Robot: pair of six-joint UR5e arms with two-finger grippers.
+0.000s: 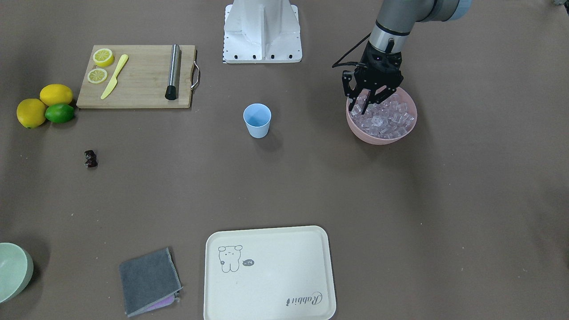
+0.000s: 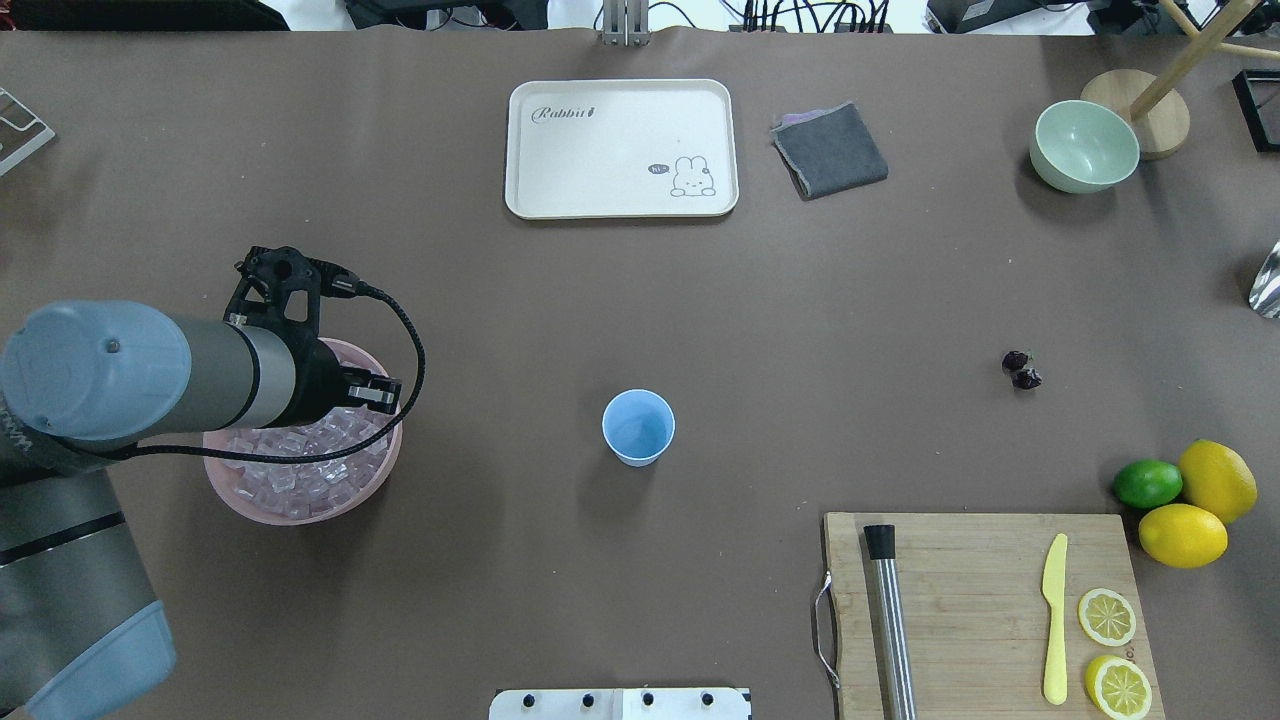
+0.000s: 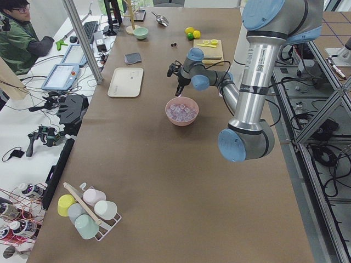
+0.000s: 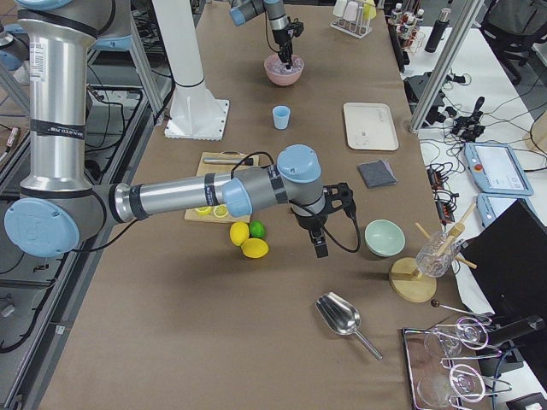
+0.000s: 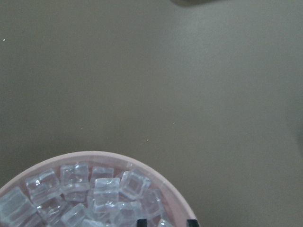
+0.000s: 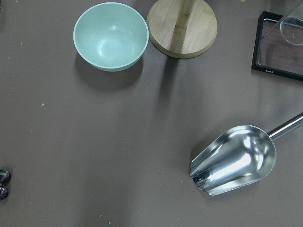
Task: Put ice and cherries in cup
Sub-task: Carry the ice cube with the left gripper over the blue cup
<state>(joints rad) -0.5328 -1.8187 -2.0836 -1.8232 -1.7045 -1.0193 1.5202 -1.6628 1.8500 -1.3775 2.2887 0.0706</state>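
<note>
The light blue cup (image 1: 257,120) stands upright at the table's middle, also in the overhead view (image 2: 638,427); it looks empty. The ice (image 1: 387,118) fills a pink bowl (image 1: 382,138) on my left side. My left gripper (image 1: 368,101) is closed on something, most likely an ice cube, its tips down among the ice at the bowl's robot-side edge. In the left wrist view its two fingertips (image 5: 142,221) show just above the cubes (image 5: 104,194). The cherries (image 2: 1021,369) lie on the table on my right side, also in the right wrist view (image 6: 2,183). My right gripper (image 4: 318,243) hovers beyond them; I cannot tell its state.
A cutting board (image 2: 985,610) holds a steel muddler, a yellow knife and lemon slices. Two lemons and a lime (image 2: 1147,483) lie beside it. A cream tray (image 2: 620,148), grey cloth (image 2: 830,150), pale green bowl (image 2: 1084,146) and metal scoop (image 6: 234,160) sit at the far side.
</note>
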